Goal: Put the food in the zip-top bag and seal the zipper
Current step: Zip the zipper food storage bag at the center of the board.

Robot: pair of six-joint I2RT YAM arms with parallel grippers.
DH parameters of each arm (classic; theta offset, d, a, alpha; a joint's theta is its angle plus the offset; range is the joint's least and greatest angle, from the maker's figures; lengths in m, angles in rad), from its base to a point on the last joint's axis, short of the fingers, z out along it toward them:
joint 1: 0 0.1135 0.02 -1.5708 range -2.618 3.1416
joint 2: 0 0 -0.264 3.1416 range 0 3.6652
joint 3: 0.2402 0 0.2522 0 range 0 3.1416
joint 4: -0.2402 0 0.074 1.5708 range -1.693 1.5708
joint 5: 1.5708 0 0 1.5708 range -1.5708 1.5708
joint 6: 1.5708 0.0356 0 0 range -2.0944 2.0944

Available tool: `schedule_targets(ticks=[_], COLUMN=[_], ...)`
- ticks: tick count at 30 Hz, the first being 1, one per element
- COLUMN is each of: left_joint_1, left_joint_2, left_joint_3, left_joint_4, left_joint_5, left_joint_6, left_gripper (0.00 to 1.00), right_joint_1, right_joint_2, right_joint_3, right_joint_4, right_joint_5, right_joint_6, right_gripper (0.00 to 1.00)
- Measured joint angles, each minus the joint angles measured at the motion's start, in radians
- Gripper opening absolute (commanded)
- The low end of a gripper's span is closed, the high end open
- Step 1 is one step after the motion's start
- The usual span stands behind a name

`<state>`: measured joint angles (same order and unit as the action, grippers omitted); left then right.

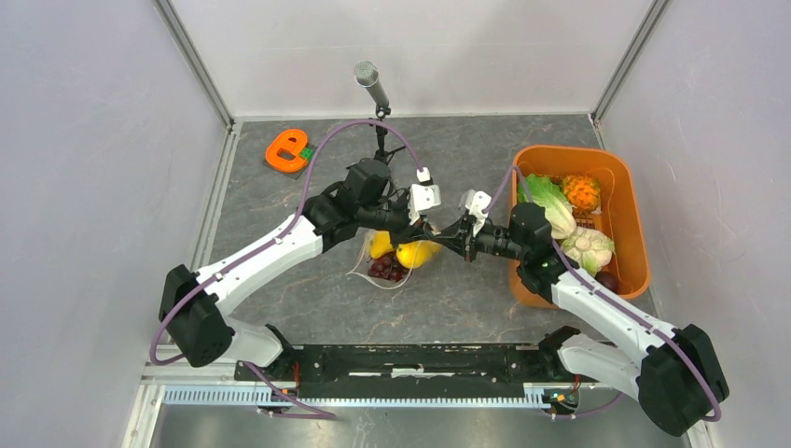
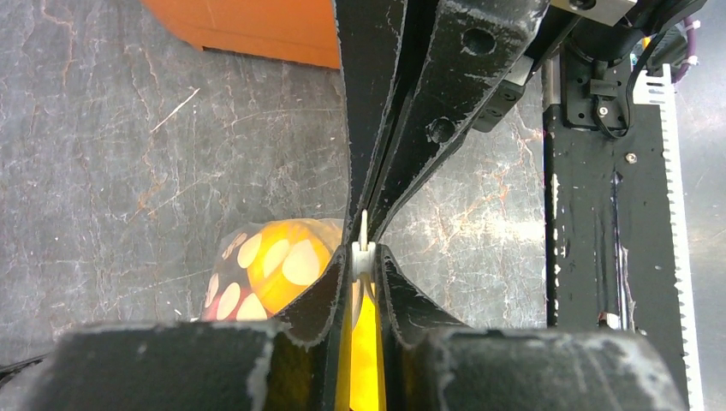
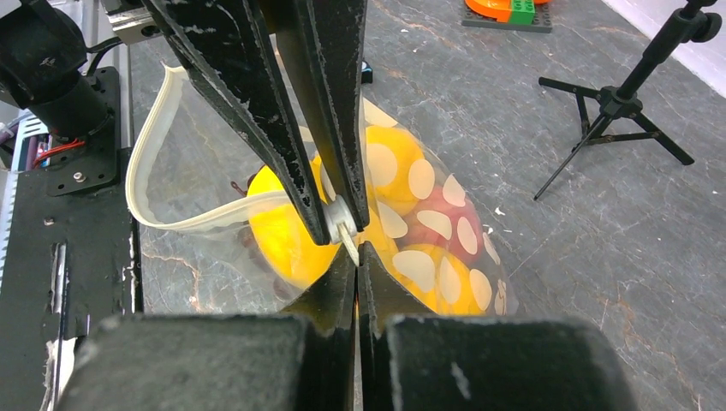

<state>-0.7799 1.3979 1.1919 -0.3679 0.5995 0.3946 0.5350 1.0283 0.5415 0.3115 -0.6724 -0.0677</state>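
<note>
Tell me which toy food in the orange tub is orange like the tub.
The pineapple, at the far end of the tub; the lettuce beside it is green.

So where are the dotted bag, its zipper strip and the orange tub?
zip-top bag (image 3: 419, 180), right wrist view, on a white dot of its wall.
zipper (image 3: 134, 193), right wrist view, on the strip's left bend.
orange tub (image 1: 564, 149), top external view, on its far rim.

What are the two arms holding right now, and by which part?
Both hold the clear white-dotted plastic bag by its whitish zipper strip: left gripper and right gripper pinch the mouth edge tip to tip, jaws closed on it.
</note>
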Motion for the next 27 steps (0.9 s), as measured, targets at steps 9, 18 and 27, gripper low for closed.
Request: schedule_targets(ticks=[9,18,27], left_joint_1=[0.0,0.0,0.004], left_joint_2=[-0.02,-0.062,-0.008], left_joint_3=[0.0,-0.003,0.183], left_joint_4=[-0.029,-0.026,-0.19], left_joint_5=[-0.042,-0.05,0.027], left_joint_6=[0.0,-0.051,-0.065], left_gripper=[0.02,0.02,0.02], right_joint_1=[0.001,0.001,-0.009], right_joint_2=[0.0,-0.002,-0.003], right_joint_3=[-0.008,-0.009,0.018], right_joint_4=[0.027,0.078,0.027], right_joint_5=[0.024,0.008,-0.056], right_joint_6=[0.012,0.016,-0.047], right_gripper=[0.0,0.26,0.46])
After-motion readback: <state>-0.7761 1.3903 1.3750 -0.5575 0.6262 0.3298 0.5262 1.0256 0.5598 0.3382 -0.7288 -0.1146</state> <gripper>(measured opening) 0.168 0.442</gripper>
